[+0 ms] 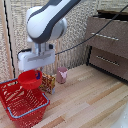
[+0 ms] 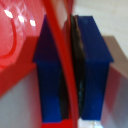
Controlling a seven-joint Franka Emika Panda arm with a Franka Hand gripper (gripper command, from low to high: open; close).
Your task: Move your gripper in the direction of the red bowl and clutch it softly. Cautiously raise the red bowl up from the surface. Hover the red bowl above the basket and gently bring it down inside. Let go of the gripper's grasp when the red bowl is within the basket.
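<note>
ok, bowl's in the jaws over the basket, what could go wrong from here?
1. The gripper pinches the red bowl only by its thin rim, as the wrist view shows between the fingers; it could slip or swing loose before release.
2. The bowl hangs near the basket rim's far edge, beside the orange-yellow box; lowering off-centre could catch the rim or nudge the box.
</note>
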